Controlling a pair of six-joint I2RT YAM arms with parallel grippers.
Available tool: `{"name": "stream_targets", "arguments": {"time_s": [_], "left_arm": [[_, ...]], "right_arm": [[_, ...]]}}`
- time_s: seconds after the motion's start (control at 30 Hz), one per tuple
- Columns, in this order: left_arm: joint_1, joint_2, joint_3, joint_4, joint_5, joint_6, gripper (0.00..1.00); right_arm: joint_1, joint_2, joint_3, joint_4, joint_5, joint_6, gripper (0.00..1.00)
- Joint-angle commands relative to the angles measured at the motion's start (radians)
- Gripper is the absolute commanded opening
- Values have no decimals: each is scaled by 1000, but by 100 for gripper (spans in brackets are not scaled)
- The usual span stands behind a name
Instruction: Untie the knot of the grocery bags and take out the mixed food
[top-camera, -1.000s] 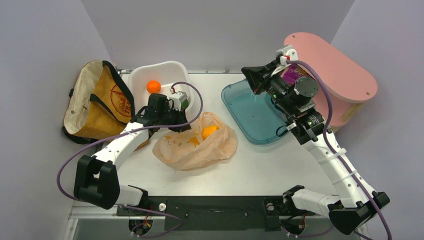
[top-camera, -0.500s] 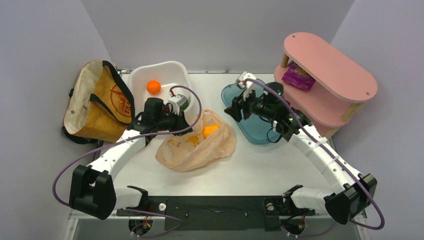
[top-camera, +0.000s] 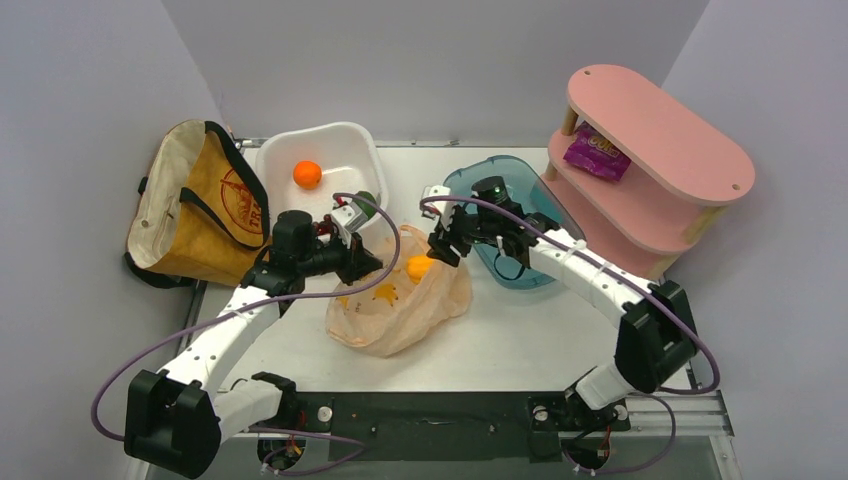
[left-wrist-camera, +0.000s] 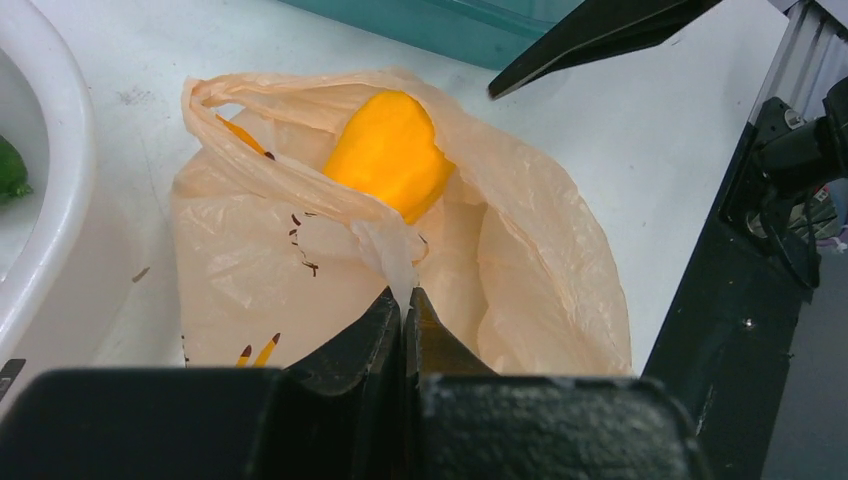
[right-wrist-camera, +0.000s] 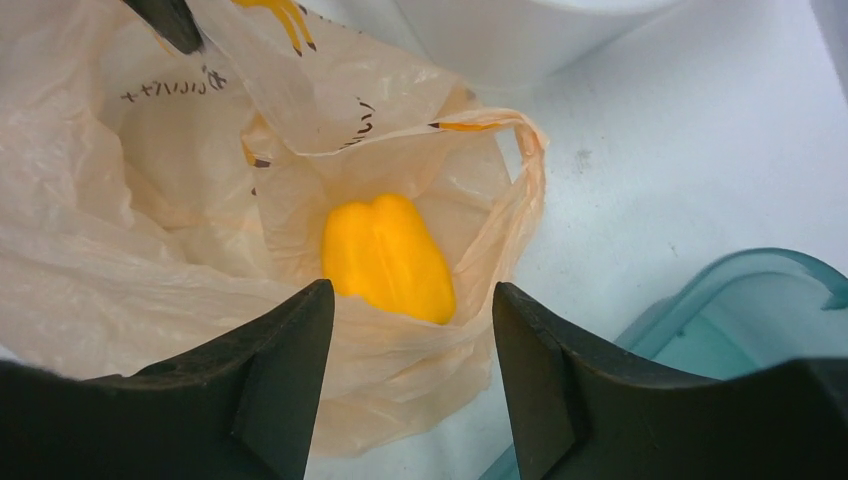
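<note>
Mid-table (top-camera: 520, 340), the peach plastic bag (top-camera: 400, 315) lies slumped with its mouth open and a yellow bell pepper (right-wrist-camera: 388, 255) showing inside. The left gripper (left-wrist-camera: 405, 305) is pinched tight on a fold at the bag's left edge. The right gripper (right-wrist-camera: 412, 305) hangs just over the pepper, jaws apart. The canvas tote (top-camera: 200, 210) sits far left, with an orange (top-camera: 307, 174) in the white tub (top-camera: 330, 135) beside it.

The thin peach plastic bag (left-wrist-camera: 520, 270) is translucent and wrinkled. The white plastic tub (top-camera: 345, 150) looks smooth and glossy. The mustard-brown canvas tote (top-camera: 195, 245) is matt cloth.
</note>
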Motion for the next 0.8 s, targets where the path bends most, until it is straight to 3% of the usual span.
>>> {"name": "stream_targets", "arguments": {"time_s": [0.0, 0.07, 0.2, 0.27, 0.47, 0.77], "left_arm": [[2, -24, 0, 39, 36, 125, 0], [2, -24, -1, 27, 38, 144, 0], [3, -27, -11, 18, 41, 165, 0], [3, -27, -15, 16, 39, 174, 0], [6, -23, -21, 3, 40, 205, 0], [13, -18, -50, 11, 35, 238, 0]], "right_arm": [[26, 95, 60, 45, -45, -113, 57], [31, 139, 77, 11, -46, -147, 59], [37, 216, 109, -74, -57, -290, 77], [49, 248, 125, -123, -45, -371, 80], [67, 340, 177, -248, 26, -523, 86], [83, 425, 220, -245, 89, -517, 85]]}}
